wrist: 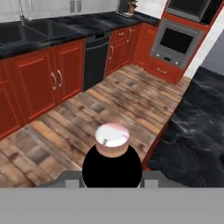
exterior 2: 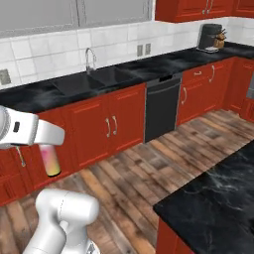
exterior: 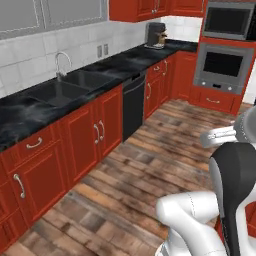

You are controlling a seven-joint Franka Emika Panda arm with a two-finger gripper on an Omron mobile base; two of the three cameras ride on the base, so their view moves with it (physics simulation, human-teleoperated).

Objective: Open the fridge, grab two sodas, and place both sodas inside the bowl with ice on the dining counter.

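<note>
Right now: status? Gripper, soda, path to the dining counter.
Gripper shut on soda, carried above the wood floor. Dining counter close on the right. No obstruction seen between.

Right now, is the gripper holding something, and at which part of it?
Yes. The gripper holds a soda can by its upper end; the can hangs below the hand, above the floor.

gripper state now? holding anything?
Gripper: shut on a soda can, carried above the wood floor beside the dining counter.
</note>
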